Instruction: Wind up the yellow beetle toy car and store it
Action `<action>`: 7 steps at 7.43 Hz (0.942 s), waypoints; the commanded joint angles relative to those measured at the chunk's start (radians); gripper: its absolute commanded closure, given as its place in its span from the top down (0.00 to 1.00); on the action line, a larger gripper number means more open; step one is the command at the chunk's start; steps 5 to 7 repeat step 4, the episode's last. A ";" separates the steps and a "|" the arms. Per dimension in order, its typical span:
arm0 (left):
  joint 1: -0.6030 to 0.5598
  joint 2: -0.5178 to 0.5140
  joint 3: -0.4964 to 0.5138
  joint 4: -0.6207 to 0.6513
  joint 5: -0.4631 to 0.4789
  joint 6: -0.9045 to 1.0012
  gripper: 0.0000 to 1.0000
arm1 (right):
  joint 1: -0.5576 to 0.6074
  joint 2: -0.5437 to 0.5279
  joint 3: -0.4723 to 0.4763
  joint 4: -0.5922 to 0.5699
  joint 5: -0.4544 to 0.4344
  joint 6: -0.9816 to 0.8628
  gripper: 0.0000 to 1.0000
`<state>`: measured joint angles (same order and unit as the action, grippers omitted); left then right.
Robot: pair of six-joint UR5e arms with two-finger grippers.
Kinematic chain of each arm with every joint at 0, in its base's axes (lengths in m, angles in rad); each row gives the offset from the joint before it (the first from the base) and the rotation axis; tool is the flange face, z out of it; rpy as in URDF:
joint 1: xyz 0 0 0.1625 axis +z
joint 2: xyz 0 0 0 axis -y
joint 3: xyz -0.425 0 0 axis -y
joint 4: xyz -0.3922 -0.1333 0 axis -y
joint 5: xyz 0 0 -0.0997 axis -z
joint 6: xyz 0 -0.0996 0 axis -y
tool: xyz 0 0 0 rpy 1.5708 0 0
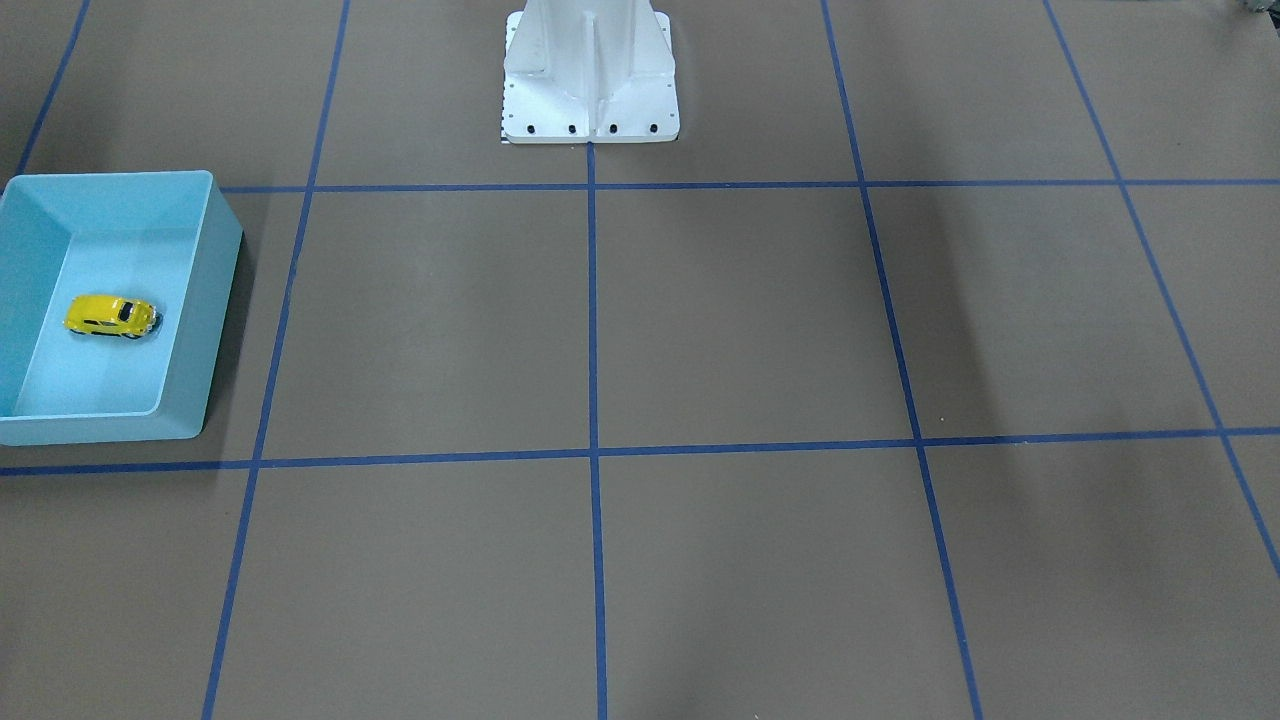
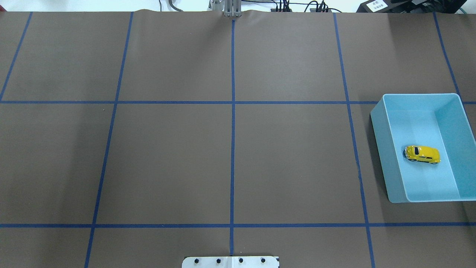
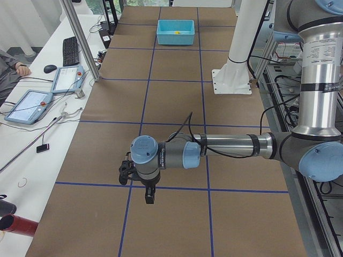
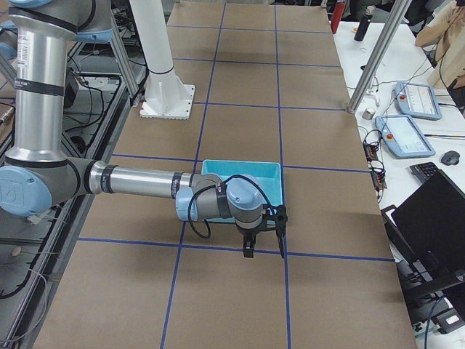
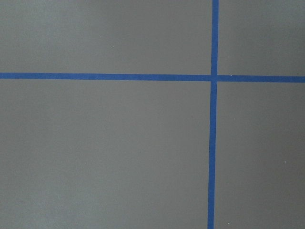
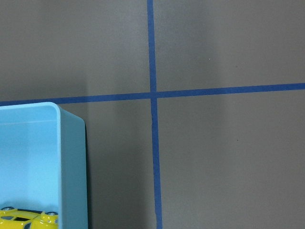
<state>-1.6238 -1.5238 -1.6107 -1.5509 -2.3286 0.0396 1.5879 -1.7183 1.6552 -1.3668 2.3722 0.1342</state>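
The yellow beetle toy car (image 2: 422,154) looks small and light, so it should be easy to lift. Its shell looks hard and shiny, so it may slip if it is pinched on the round roof. The best place to hold it is likely across its two sides, low down by the wheels. A soft squeeze seems wise, as the little wheels could get hurt. It is bright yellow, with a round body, dark windows, black wheels and silvery ends.

The car sits on its wheels on the floor of the blue bin (image 2: 378,149) and touches no wall. So the putting away looks done. The bin stands on the brown tabletop (image 2: 167,160), on the robot's right side.

The right gripper (image 4: 248,251) hangs above the tabletop just beside the bin. The left gripper (image 3: 149,197) hangs well apart from it. Both grippers' jaws are wide apart.
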 commanded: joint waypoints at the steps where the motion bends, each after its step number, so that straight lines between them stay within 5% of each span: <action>1: -0.001 0.001 0.000 0.000 0.000 -0.001 1.00 | 0.001 -0.001 -0.020 0.000 -0.042 -0.071 1.00; 7: -0.001 0.001 0.000 0.002 0.000 -0.001 1.00 | 0.003 -0.001 -0.029 0.002 -0.074 -0.102 1.00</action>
